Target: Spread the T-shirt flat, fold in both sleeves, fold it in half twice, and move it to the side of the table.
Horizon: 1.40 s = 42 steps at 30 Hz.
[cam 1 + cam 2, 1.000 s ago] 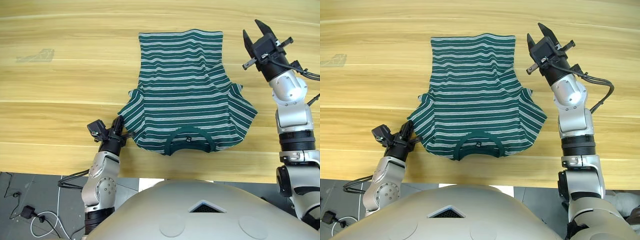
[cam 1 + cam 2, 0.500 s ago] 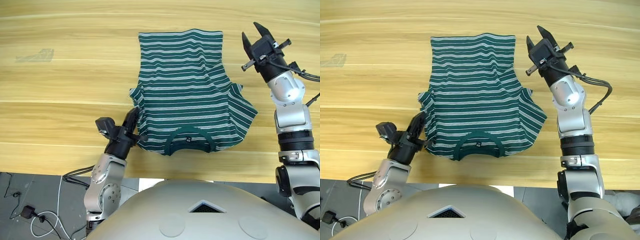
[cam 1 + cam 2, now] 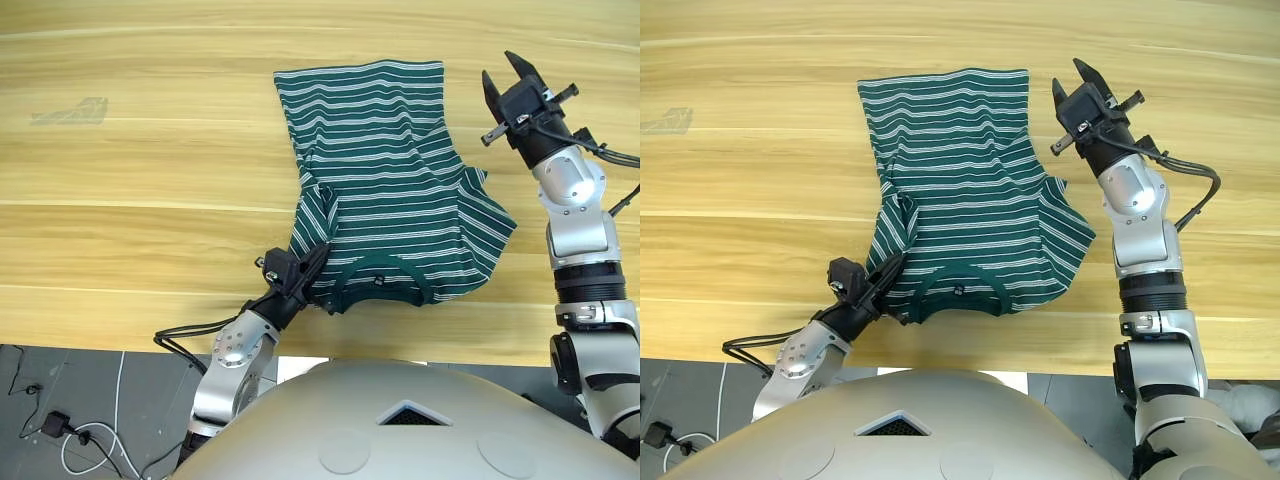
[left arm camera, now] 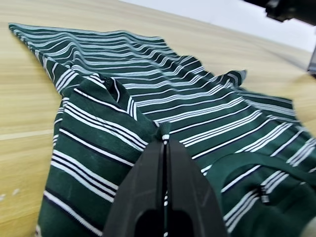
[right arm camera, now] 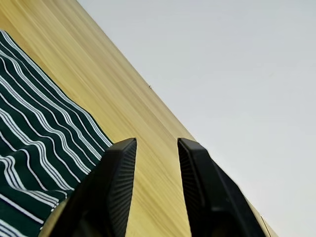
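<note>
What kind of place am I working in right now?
Likely a robotics lab or test room: a wooden table holding a striped T-shirt, loose cables on the grey floor, a plain white wall behind.

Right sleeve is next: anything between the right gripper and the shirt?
Nothing visible. The right gripper hangs, jaws open, beside the shirt at its right edge, with only bare table between. The right sleeve lies uncovered.
</note>
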{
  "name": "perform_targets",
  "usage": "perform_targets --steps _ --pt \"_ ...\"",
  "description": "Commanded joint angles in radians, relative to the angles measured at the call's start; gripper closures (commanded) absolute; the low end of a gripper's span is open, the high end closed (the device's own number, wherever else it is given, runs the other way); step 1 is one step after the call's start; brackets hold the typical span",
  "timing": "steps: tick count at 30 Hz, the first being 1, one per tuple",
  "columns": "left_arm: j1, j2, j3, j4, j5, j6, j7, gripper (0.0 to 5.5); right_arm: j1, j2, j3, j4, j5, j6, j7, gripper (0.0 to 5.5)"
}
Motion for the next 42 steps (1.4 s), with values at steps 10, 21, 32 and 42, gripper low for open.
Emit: perform_targets --steps 10,21,32,42 --pt "0.017 0.04 -0.061 -0.083 -0.058 -0.037 -0.115 3.72 0.051 0.001 -0.025 -0.025 0.069 0.031 0.054 3.95" --pt "-0.091 0.047 0.44 -0.205 -0.416 -0.017 0.066 3.64 0.437 -0.079 -0.43 -0.384 1.08 0.727 0.446 3.95" --pt "-0.055 -0.01 0.525 -0.213 -0.348 -0.03 0.159 3.64 0.566 -0.243 -0.477 -0.162 1.057 0.813 0.808 3.95" --pt "-0.035 -0.039 0.498 -0.195 -0.26 -0.045 0.154 3.64 0.503 -0.232 -0.422 -0.087 0.959 0.818 0.835 3.95"
